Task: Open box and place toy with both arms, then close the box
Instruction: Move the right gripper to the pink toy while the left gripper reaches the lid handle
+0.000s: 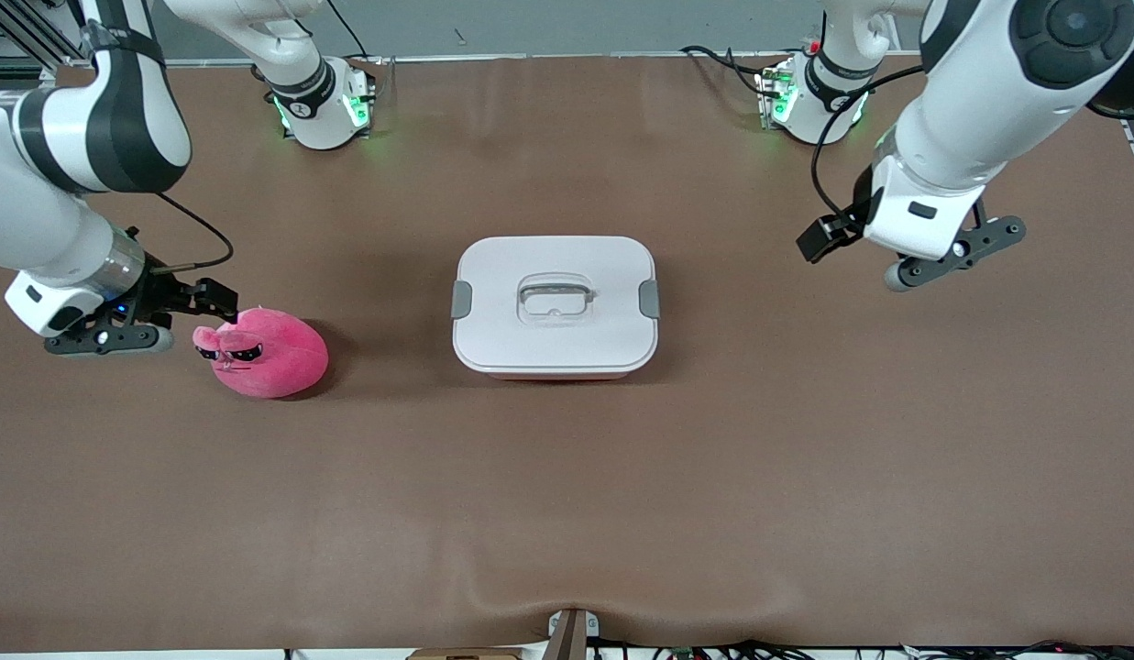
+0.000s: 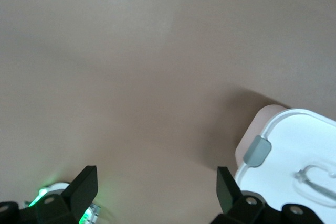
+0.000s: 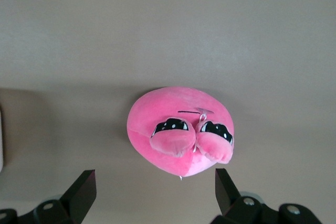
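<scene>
The box (image 1: 555, 307) stands shut at the table's middle, its white lid on, a grey clip at each end and a clear handle in the lid. Its corner with one clip also shows in the left wrist view (image 2: 294, 140). The toy (image 1: 266, 353), a hot-pink plush blob, lies on the table toward the right arm's end; it also shows in the right wrist view (image 3: 181, 132). My right gripper (image 1: 108, 337) (image 3: 155, 190) is open and empty, high above the table near the toy. My left gripper (image 1: 956, 250) (image 2: 157, 187) is open and empty, over bare table beside the box toward the left arm's end.
The brown mat (image 1: 567, 495) covers the table. The arm bases, lit green, stand along the edge farthest from the front camera (image 1: 324, 105) (image 1: 809, 96). A small bracket (image 1: 571, 632) sits at the table's nearest edge.
</scene>
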Motion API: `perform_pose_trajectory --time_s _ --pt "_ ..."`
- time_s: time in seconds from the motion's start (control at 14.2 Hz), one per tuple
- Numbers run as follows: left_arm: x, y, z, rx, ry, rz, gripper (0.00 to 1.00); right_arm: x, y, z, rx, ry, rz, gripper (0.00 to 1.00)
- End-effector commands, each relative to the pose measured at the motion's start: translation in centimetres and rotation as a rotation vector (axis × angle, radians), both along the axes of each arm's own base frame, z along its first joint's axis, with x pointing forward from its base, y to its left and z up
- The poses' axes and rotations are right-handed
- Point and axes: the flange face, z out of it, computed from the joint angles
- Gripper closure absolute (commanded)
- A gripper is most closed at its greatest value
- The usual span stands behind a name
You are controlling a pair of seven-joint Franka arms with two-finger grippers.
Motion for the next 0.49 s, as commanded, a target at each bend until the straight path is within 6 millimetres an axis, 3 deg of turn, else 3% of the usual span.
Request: perform_pose_trajectory --time_s 0.0,0.28,0.42 --pt "-1.0 -3.5 0.2 -0.01 -0.026 0.075 0.0 0.4 0.1 -1.9 -0.05 -0.012 0.039 0.0" --pt "-2.2 -10.1 -1.5 -0.017 -0.076 0.354 0.0 0.3 0.1 -6.5 -0.052 -0.011 0.035 0.0" --pt "-2.6 -12.6 -3.1 -0.018 -0.078 0.424 0.0 0.4 0.0 -7.0 -0.053 -0.005 0.033 0.0"
